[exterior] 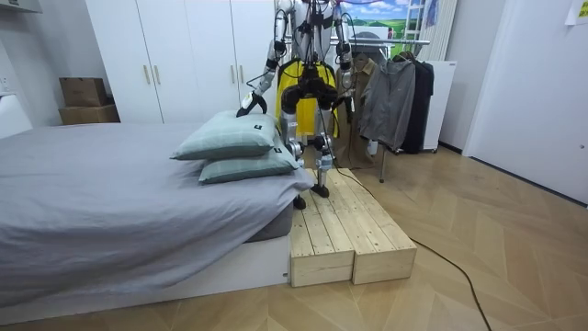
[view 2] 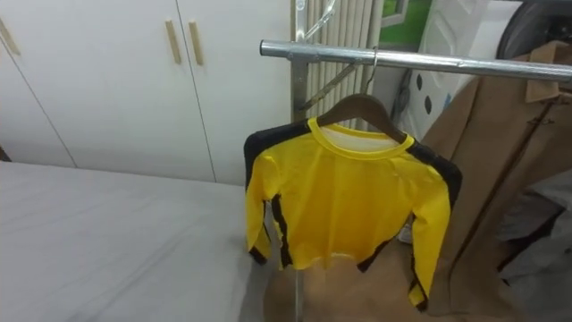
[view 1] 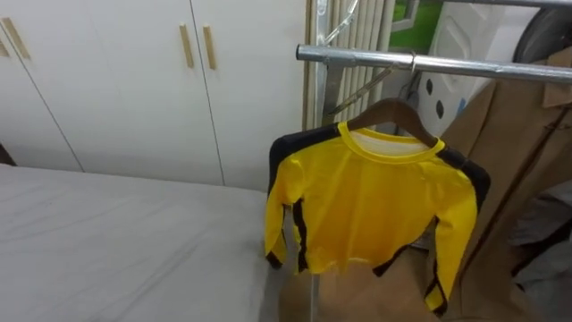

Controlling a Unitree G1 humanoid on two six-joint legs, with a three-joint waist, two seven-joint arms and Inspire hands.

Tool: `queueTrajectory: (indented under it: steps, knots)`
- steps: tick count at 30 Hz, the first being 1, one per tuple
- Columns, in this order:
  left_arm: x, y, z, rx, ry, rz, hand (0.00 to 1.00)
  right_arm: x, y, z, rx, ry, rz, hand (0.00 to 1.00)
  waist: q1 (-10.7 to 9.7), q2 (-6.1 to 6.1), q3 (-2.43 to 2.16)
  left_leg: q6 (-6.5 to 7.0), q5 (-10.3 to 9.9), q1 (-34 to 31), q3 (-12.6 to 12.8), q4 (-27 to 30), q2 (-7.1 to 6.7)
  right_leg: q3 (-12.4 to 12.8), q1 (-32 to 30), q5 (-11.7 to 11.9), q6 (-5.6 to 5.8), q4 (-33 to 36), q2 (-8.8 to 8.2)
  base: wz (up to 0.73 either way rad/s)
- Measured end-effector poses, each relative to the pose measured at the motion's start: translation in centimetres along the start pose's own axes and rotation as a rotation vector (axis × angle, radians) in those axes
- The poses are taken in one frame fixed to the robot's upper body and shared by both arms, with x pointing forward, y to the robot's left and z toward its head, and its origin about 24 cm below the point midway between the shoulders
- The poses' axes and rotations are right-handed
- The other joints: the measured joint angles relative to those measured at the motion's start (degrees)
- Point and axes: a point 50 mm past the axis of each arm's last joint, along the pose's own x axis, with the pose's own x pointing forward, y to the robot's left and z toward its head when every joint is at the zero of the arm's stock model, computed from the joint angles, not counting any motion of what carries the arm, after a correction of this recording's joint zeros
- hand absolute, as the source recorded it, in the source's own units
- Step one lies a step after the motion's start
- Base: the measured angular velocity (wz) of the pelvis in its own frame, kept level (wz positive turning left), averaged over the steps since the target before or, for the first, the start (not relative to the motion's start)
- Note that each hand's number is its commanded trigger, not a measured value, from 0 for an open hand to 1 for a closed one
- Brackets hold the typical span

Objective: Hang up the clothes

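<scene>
Over the grey bed (view 1: pixel 107 241), seeing the yellow shirt (view 1: pixel 371 201) hanging by its hanger (view 1: pixel 393 113) on the rail (view 1: pixel 483 67). Holding the left hand (exterior: pixel 250 108) low above the pillows (exterior: pixel 230 138) (too small for telling open or shut). Maybe risking bumping the shirt, knocking the hanger off.

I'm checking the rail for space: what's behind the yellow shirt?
A brown garment hangs behind the yellow shirt, showing at its right and below it; the rack's post rises at its left. The rest behind it is covered.
</scene>
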Motion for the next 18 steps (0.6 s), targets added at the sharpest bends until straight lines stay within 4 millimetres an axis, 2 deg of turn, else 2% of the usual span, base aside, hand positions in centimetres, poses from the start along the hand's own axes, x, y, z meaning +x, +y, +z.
queueTrajectory:
  steps: [6,12,18]
  knots:
    - [0.3,0.0,0.48,-0.124,0.011,-0.072,0.0,0.15,0.19,0.03,-0.109,0.014,0.006,0.0,0.57,0.4,-0.16,0.05,0.01,-0.16,-2.18,0.0,-0.66,-0.93,0.14,-0.29,0.47,-0.01,-0.76,0.08]
    - [0.42,-0.08,0.81,-0.151,0.005,-0.11,0.0,0.28,0.32,-0.08,-0.127,0.049,0.009,0.0,0.76,0.38,-0.17,0.38,0.22,-0.07,-3.37,-0.01,-1.3,-1.75,0.5,-0.57,0.88,0.04,-1.42,0.08]
    - [0.46,-0.09,0.88,-0.153,0.003,-0.124,0.0,0.32,0.35,-0.35,-0.131,0.09,0.007,0.0,1.03,0.43,-0.15,0.51,0.14,0.05,-3.24,0.0,-1.5,-1.78,0.74,-0.67,1.05,0.0,-1.54,0.01]
